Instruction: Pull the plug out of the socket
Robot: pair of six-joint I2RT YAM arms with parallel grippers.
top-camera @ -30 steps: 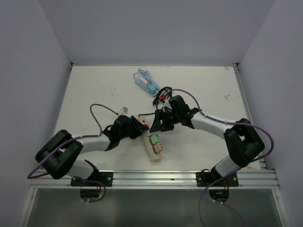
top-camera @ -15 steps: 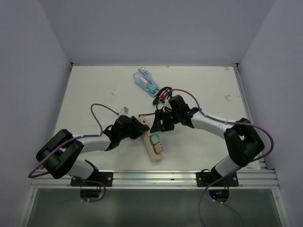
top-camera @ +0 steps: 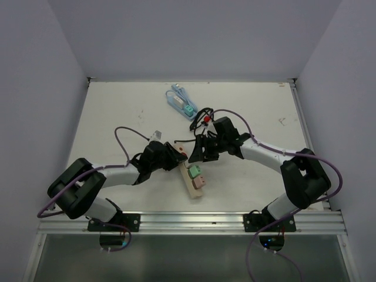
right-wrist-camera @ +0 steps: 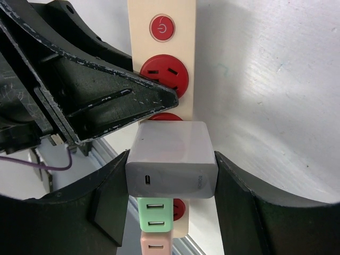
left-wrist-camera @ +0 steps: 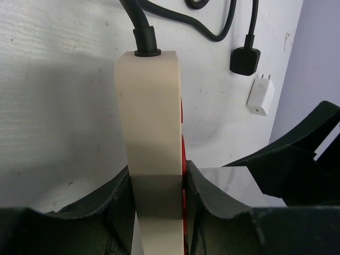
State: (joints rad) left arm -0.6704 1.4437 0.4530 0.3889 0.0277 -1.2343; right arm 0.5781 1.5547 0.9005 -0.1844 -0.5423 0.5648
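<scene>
The white cube plug (right-wrist-camera: 172, 159) sits against the red-socket face of the cream power strip (right-wrist-camera: 139, 32), near the strip's middle. Its pins are hidden, so I cannot tell whether they are seated. The right fingers (right-wrist-camera: 109, 202) are partly apart and clamped on the plug's two sides. Just below the plug, a green adapter (right-wrist-camera: 155, 215) and a pink adapter (right-wrist-camera: 154, 245) are plugged into the same strip. Above it are a bare red socket and the power button.

The left fingers (left-wrist-camera: 114, 202) are drawn close and pinch the strip's red-socket face and back, crowding in beside the plug. The strip lies at the near middle of the table (top-camera: 117, 111). Its black cable (left-wrist-camera: 143, 26) runs off towards a black plug (left-wrist-camera: 245, 60) and a small white charger (left-wrist-camera: 260, 94).
</scene>
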